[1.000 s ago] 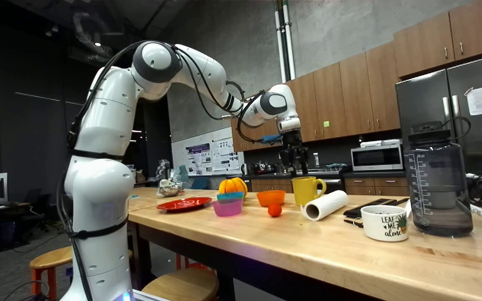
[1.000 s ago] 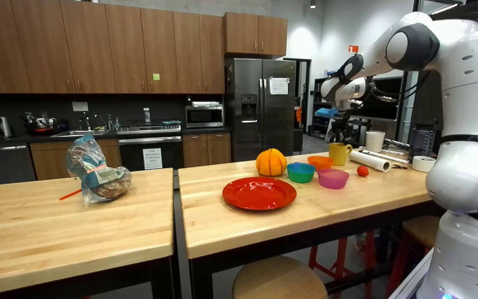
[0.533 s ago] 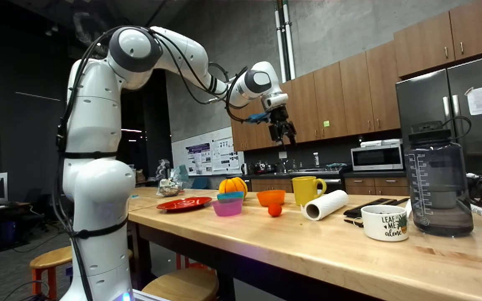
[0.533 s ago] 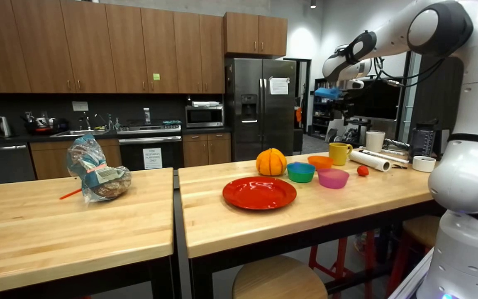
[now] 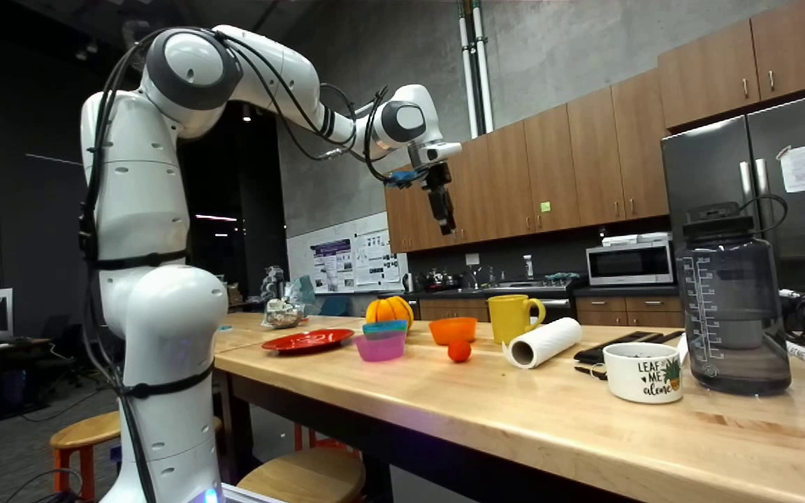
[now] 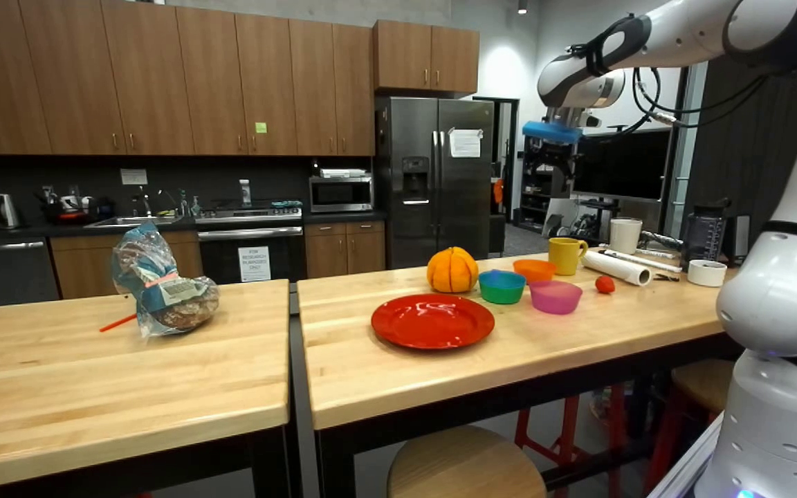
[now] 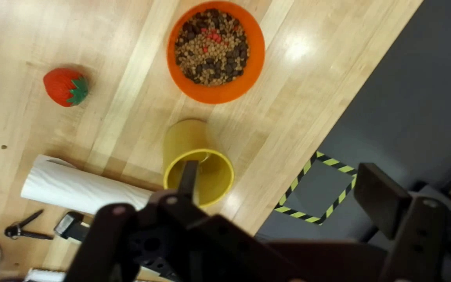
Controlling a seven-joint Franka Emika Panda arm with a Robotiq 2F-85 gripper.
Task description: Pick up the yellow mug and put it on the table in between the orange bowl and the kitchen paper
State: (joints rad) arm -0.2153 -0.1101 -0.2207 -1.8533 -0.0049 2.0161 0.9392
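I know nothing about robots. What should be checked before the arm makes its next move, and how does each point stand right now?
1. The gripper is open: ok; its jaws stand wide apart in the wrist view.
2. The gripper is clear of the yellow mug: ok; in both exterior views it hangs higher, apart from it.
3. The mug stands upright on the table: ok.
4. The mug is between the orange bowl and the paper roll: ok; the wrist view shows one on each side.
5. The mug is not touching the paper roll: cannot tell; the gripper hides part of the roll there.
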